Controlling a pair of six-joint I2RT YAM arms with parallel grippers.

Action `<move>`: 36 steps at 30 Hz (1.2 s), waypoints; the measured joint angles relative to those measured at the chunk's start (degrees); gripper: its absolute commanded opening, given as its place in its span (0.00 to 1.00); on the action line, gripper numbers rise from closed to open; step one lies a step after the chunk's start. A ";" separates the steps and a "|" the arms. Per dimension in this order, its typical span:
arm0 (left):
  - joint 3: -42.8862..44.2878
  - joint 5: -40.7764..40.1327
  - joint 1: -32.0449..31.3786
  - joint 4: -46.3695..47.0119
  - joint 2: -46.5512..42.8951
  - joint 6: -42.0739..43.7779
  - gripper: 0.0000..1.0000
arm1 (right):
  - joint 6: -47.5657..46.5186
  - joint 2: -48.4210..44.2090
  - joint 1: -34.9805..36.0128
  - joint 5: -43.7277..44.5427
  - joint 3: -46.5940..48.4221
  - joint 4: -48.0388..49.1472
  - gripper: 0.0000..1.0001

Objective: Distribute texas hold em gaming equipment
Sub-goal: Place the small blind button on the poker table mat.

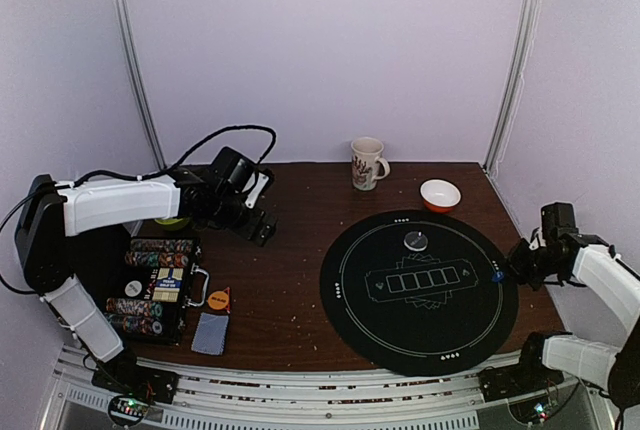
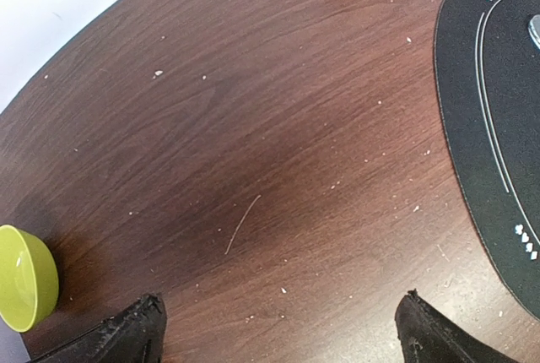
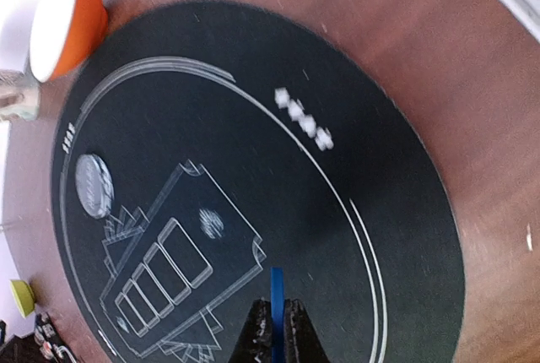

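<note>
My right gripper point(image 3: 276, 333) is shut on a blue button point(image 3: 276, 295), held on edge just above the right side of the black round mat point(image 3: 363, 211); from above the blue button point(image 1: 497, 275) shows at the mat's right rim, at the right gripper point(image 1: 510, 268). A clear-grey button point(image 1: 415, 240) lies on the mat's far part. An orange button point(image 1: 218, 300) and grey-blue cards point(image 1: 210, 333) lie at the front left beside a case of striped chips point(image 1: 160, 248). My left gripper point(image 1: 262, 222) hangs open over bare wood, its fingertips point(image 2: 139, 329) wide apart.
A white patterned mug point(image 1: 367, 162) and an orange-and-white bowl point(image 1: 440, 194) stand at the back of the table. A green bowl point(image 2: 25, 277) sits left of the left gripper. The black case point(image 1: 105, 270) fills the front left corner.
</note>
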 measured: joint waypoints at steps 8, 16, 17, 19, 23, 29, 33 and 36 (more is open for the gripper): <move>-0.33 -1.66 0.00 0.09 -0.76 1.20 0.98 | -1.49 -1.97 3.34 -4.13 -1.16 -14.29 0.00; -0.63 -2.19 0.00 0.90 -1.03 1.90 0.98 | -0.87 -0.96 11.21 -6.54 -4.24 -19.50 0.00; -0.70 -2.21 0.00 0.92 -1.03 1.92 0.98 | -0.68 -0.79 11.89 -6.51 -4.15 -19.43 0.02; -0.76 -2.25 0.00 1.05 -1.03 1.99 0.98 | -0.17 -0.46 12.70 -6.47 -3.98 -19.34 0.22; -0.92 -2.40 0.00 1.22 -1.18 2.23 0.98 | 1.25 -0.44 13.14 -5.35 -3.82 -19.61 0.56; -1.05 -2.47 0.00 1.25 -1.22 2.38 0.98 | 3.87 -3.10 13.14 -3.28 -3.30 -19.74 0.73; -1.07 -2.43 0.00 1.25 -1.22 2.36 0.98 | 5.60 -4.63 13.20 -1.57 -1.05 -20.20 0.74; -1.07 -2.38 0.00 0.83 -1.25 2.08 0.98 | 6.58 -4.98 13.81 1.25 4.04 -20.70 0.73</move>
